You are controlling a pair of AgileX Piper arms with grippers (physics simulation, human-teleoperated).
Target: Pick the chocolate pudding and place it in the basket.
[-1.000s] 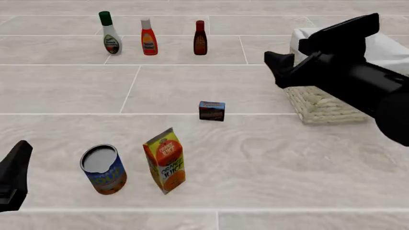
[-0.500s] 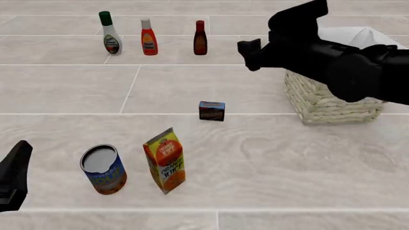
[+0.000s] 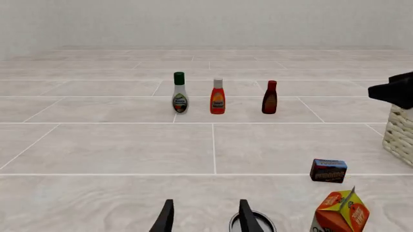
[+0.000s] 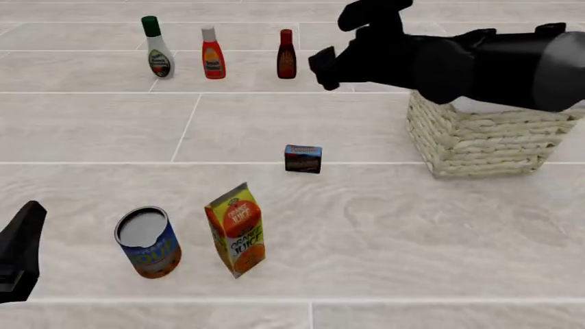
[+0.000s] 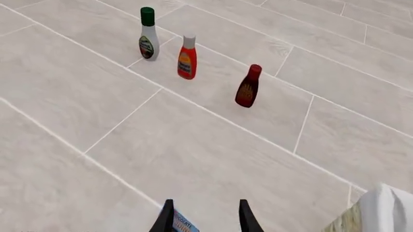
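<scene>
The chocolate pudding [image 4: 303, 158] sits ungrasped on the desk [image 4: 274, 123], apart from the basket [image 4: 480, 140]; the right end effector [image 5: 204, 217] hangs above it, parted and empty, so pick and placement both remain.

We're seeing dark brown chocolate pudding [image 4: 303, 158] with blue band, pale-straw woven basket [image 4: 475, 140], orange juice carton [image 4: 237, 229], black arms.
</scene>
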